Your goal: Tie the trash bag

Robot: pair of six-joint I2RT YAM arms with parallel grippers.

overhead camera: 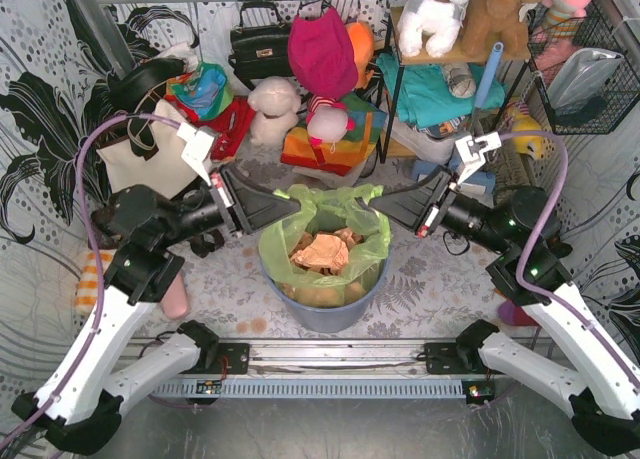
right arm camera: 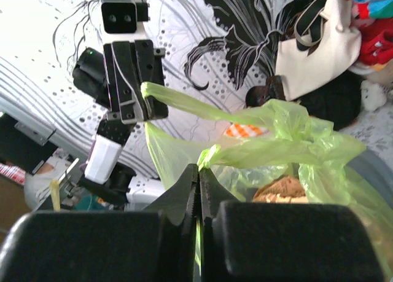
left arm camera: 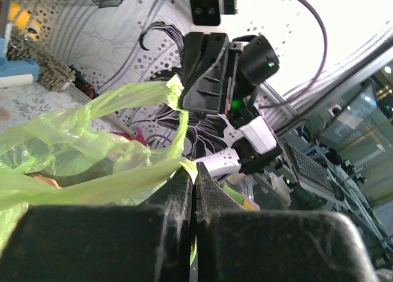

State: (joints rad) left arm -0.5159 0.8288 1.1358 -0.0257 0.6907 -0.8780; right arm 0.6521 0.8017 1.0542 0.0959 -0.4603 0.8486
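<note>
Right, top view first: the trash bag (overhead camera: 325,234) sits in the round bin (overhead camera: 325,309) at the centre of the frame, crumpled paper (overhead camera: 322,249) showing in its mouth. The left claw (overhead camera: 297,207) is clenched on the bag's rim at the left, and the right claw (overhead camera: 383,211) is clenched on the rim opposite. By my read, this is the gathering step: two flaps held, no knot yet. Next, the flaps need to cross over the mouth, and the thin plastic could slip or tear.

Over to the left wrist: the left claw (left arm camera: 191,174), lower centre, pinches a green strip tight. Across the frame, the right claw (left arm camera: 183,97) nips another corner of the bag (left arm camera: 73,141).

Now the right wrist: the same story mirrored. The right claw (right arm camera: 198,171) is closed on plastic at lower centre, the left claw (right arm camera: 144,94) grips a flap at upper left, and the bag (right arm camera: 288,134) billows to the right.

Around them, a floral-print tabletop (overhead camera: 230,279) carries the bin. Behind it lies clutter: a black handbag (overhead camera: 260,44), a cream tote (overhead camera: 145,154), a white soft toy (overhead camera: 437,14) on a shelf and a wire basket (overhead camera: 585,69) at upper right.
</note>
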